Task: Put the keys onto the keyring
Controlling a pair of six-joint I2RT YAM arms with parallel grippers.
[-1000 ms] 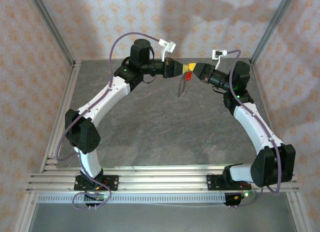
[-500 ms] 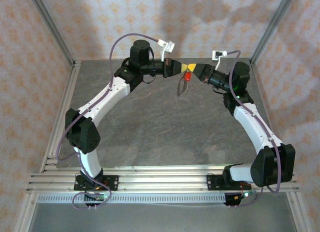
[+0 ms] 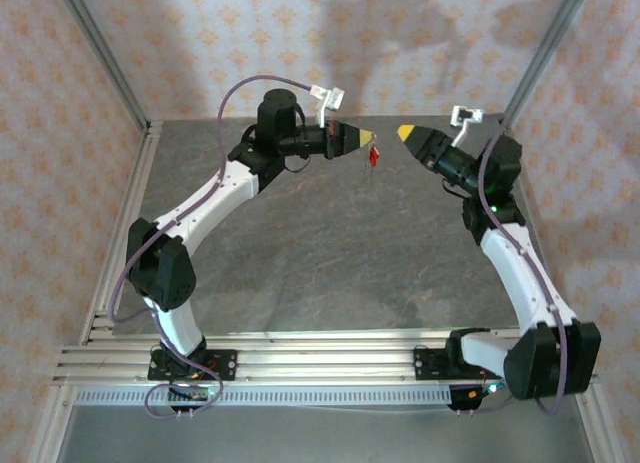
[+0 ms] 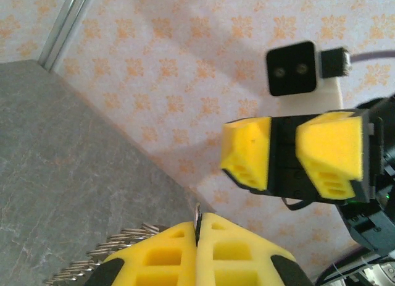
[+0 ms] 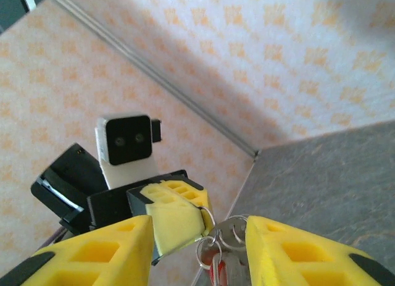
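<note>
Top: left gripper (image 3: 364,138) upper centre, red key (image 3: 373,156) dangling freely below it; right gripper (image 3: 403,133) just right, clear of it | Left wrist: jaws together on keyring (image 4: 198,212), bottom centre, presenting it | Right wrist: jaws apart, empty, red key low centre, likely lining up a regrasp.

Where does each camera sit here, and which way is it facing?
Top: above and behind the arms, looking down on the table; left tool and right tool face each other across a gap.
Left wrist: looks along its shut fingers at the open right tool and the wall.
Right wrist: looks between its open fingers at the left tool.
Shared: both wrist views show the keyring pinched by the left tool.
</note>
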